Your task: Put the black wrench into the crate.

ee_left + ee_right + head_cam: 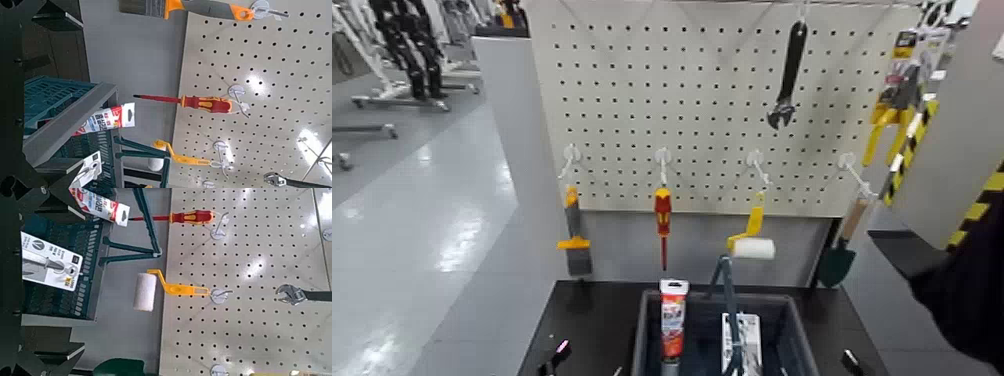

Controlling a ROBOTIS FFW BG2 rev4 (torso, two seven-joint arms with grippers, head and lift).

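The black wrench (788, 75) hangs on a hook at the top right of the white pegboard, jaw end down. It also shows in the right wrist view (301, 295) and at the edge of the left wrist view (301, 182). The dark grey crate (646, 335) stands on the black table below the board, also seen from the wrists (63, 117) (88, 266). My left gripper (556, 356) is low at the crate's left, and my right gripper (849, 361) is low at its right. Both are open, empty and far below the wrench.
An orange-handled paintbrush (575, 240), a red-and-yellow screwdriver (663, 215), a yellow-handled paint roller (750, 240) and a green trowel (838, 262) hang on the lower hooks. A tube (674, 318) and a packaged tool (742, 345) stand in the crate. Packaged tools (902, 80) hang at the right.
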